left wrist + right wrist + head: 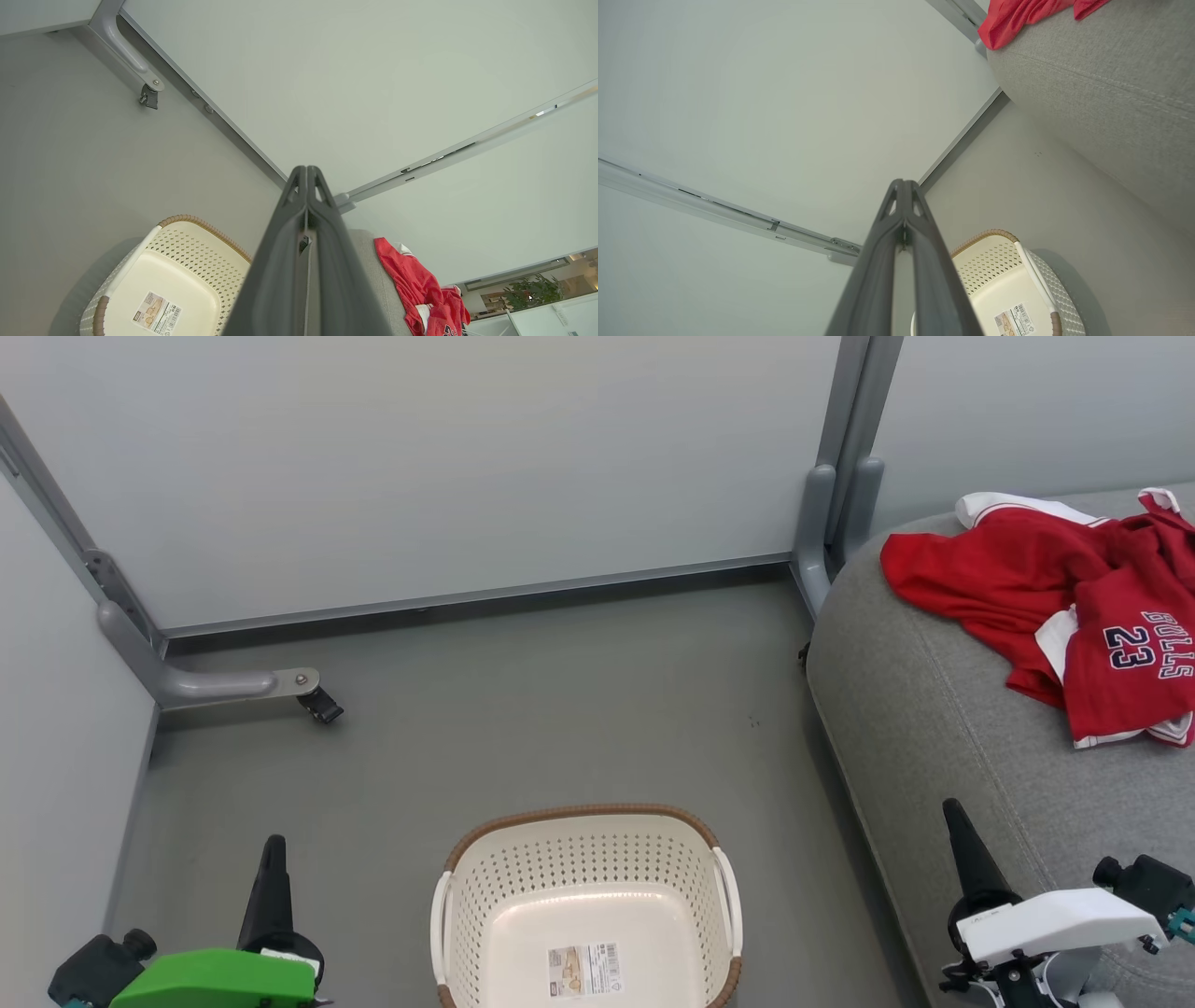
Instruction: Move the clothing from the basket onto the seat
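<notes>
The red clothing [1055,602] with white trim and "BULLS 23" print lies crumpled on the grey seat [934,709] at the right; the clothing [420,289] and the clothing [1017,14] also appear in the wrist views. The cream perforated basket [583,859] with a brown rim stands on the floor at bottom centre, holding nothing but a label on its bottom. My left gripper [273,847] is shut and empty, left of the basket. Over the seat's front edge my right gripper [952,810] is shut and empty too. Both grippers' fingers [306,177] [903,186] are pressed together.
Pale partition walls close the space behind and to the left. A grey metal foot with a caster [317,705] juts onto the floor at left, and a grey post [836,513] stands beside the seat's far corner. Grey floor lies between basket and wall.
</notes>
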You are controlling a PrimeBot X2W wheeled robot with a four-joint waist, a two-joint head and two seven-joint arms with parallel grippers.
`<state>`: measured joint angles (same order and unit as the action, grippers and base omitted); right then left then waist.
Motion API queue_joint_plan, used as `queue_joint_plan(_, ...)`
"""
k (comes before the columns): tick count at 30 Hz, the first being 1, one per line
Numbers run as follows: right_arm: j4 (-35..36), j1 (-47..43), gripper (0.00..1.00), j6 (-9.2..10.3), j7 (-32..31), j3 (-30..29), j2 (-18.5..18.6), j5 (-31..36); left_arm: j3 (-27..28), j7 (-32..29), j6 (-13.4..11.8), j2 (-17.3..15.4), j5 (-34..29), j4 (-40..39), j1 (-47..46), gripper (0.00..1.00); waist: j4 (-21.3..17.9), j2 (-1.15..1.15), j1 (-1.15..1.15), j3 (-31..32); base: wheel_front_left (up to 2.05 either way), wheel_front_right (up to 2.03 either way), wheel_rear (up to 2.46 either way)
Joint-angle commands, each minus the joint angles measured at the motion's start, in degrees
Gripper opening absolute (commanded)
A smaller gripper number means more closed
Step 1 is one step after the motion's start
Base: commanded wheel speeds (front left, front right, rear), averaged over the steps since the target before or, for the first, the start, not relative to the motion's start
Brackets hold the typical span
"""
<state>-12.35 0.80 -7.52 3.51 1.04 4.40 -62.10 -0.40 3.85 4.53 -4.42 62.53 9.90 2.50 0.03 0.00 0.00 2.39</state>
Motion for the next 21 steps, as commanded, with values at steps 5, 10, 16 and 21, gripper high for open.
queue_joint_plan(5, 0.1, 1.9, 0.0, 0.02, -1.0, -0.8, 0.4, -4.3, 0.6, -1.0, 0.6, -0.6, 4.3, 0.2, -2.5, 0.0, 0.0, 0.0, 0.0, -0.2, 0.0, 0.0, 0.0)
queue_joint_plan(10, 0.0, 2.3, 0.0, 0.03, -1.7, -1.3, 0.4, -7.1, 1.0, -1.7, 0.9, -0.6, 7.2, 0.5, -3.2, 0.0, 0.0, 0.0, 0.0, -0.4, 0.0, 0.0, 0.0)
queue_joint_plan(16, -0.3, 2.7, 0.0, 0.03, -2.6, -1.8, 0.4, -10.4, 1.4, -2.6, 1.2, -0.6, 10.5, 1.0, -3.9, 0.0, 0.0, 0.0, 0.0, -0.6, 0.0, 0.0, 0.0)
queue_joint_plan(21, -0.4, 3.1, 0.0, 0.02, -3.3, -2.3, 0.4, -13.1, 1.8, -3.3, 1.4, -0.6, 13.1, 1.4, -4.6, 0.0, 0.0, 0.0, 0.0, -0.8, 0.0, 0.0, 0.0)
